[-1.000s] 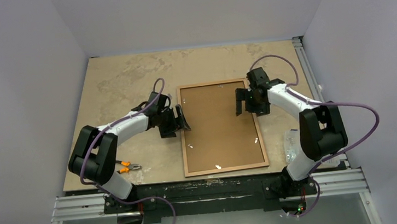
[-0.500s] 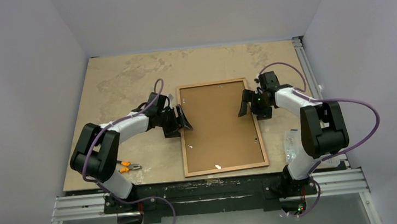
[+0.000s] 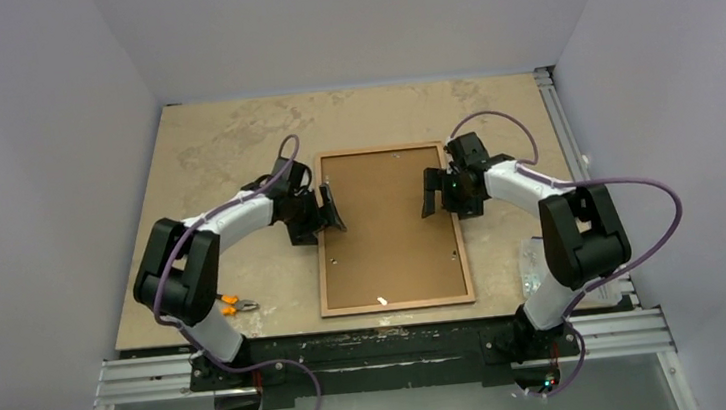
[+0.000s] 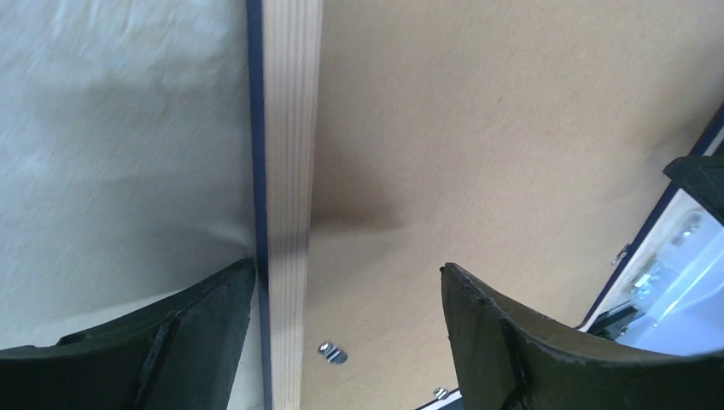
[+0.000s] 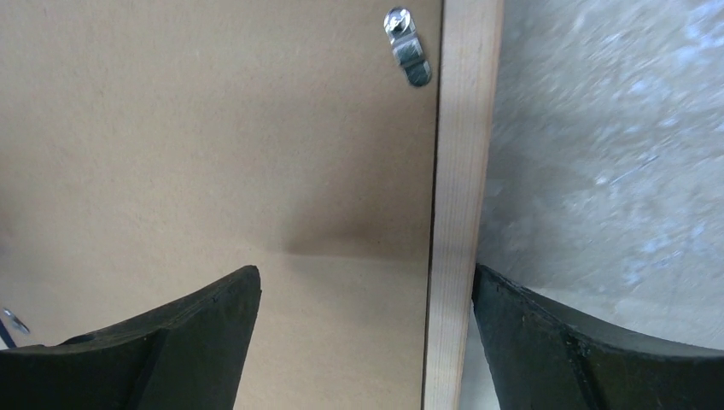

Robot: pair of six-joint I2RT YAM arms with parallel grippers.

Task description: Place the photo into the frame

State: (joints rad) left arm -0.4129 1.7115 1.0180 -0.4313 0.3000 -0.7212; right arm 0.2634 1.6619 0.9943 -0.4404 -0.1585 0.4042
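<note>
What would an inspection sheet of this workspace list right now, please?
Surface: tan table, mottled and stained toward the back.
Job's things: the frame lies back up at the centre, with the brown backing board inside it and a turn clip at the rail; the photo is not seen.
Clutter: orange-handled pliers by the left arm's base; a clear plastic item by the right arm, not identifiable.
Grippers: left gripper open, astride the frame's left rail; right gripper open, astride the right rail.
Cables: purple cables loop off both arms.
Surroundings: plain pale walls on three sides; metal rails along the near edge.
</note>
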